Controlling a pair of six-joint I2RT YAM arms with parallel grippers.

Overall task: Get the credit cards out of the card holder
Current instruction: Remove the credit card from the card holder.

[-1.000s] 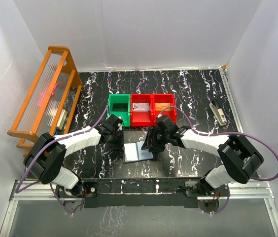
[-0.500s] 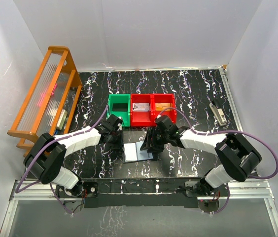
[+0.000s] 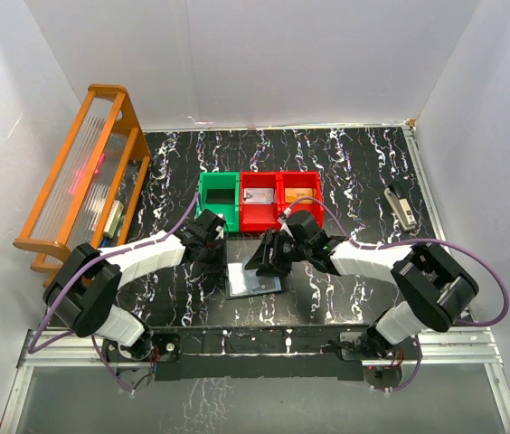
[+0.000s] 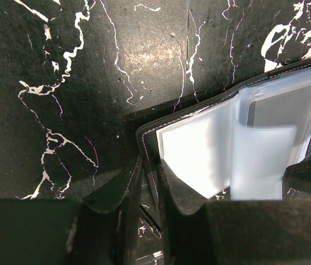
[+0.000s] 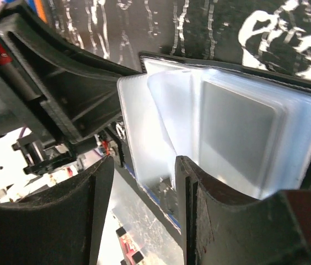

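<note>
Dark book-like folding card holder (image 3: 253,280), one only, lies open on the black marbled tabletop (image 3: 354,172). Left gripper (image 4: 147,182): jaws narrow, pinching its cover edge. Right gripper (image 5: 142,171) has slid leftward over the clear sleeves, jaws half-wide, gripping nothing; extraction probably next. One grey credit card (image 5: 238,138) seems still pocketed. Behind: one green plastic bin (image 3: 203,194), two red plastic bins (image 3: 318,194).
</note>
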